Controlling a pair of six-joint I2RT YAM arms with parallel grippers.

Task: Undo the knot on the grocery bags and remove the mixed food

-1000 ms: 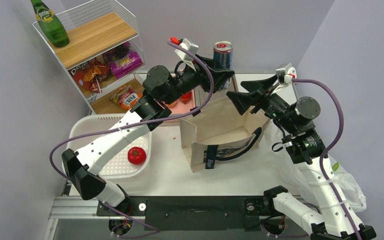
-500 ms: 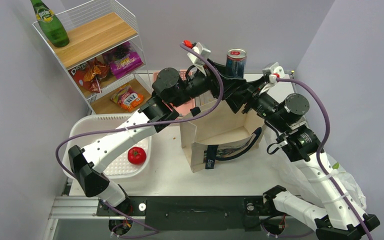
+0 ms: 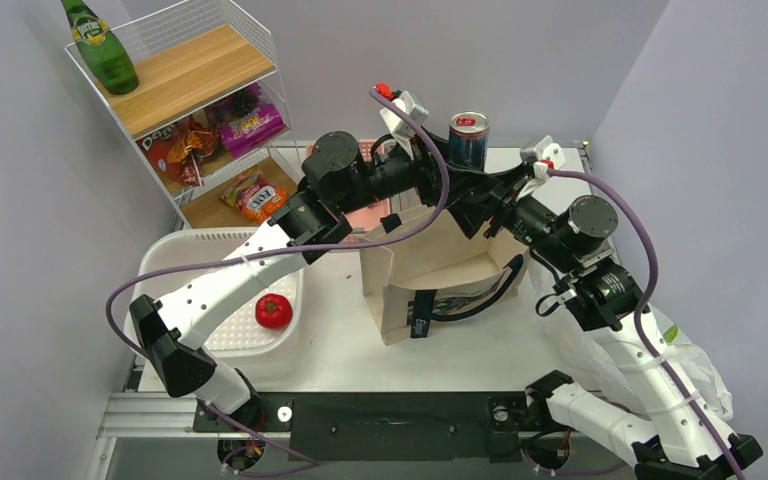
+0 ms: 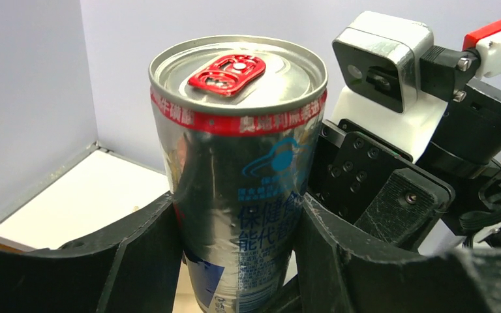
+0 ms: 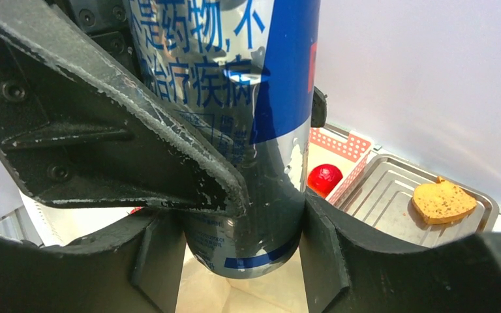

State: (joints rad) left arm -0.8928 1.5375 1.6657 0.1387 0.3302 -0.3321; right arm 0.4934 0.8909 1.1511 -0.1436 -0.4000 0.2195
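Upper centre of the top view: drink can (image 3: 469, 137) held upright in the air, above the far rim of the open canvas tote (image 3: 392, 285).

Left tool (image 4: 235, 261) clamped on the can's upper body, unchanged over the last second.

Right tool (image 5: 241, 244) a second ago stood wide and close beside the can. It has since swung in and narrowed, and its wrist view now shows both fingers pressed against the can's sides.

Reading: two-handed grip, likely a handover. The can is out of the tote but not yet set down on the worktop (image 3: 335, 350).

Plastic bag (image 3: 695, 365) lies at lower right, under the right arm.
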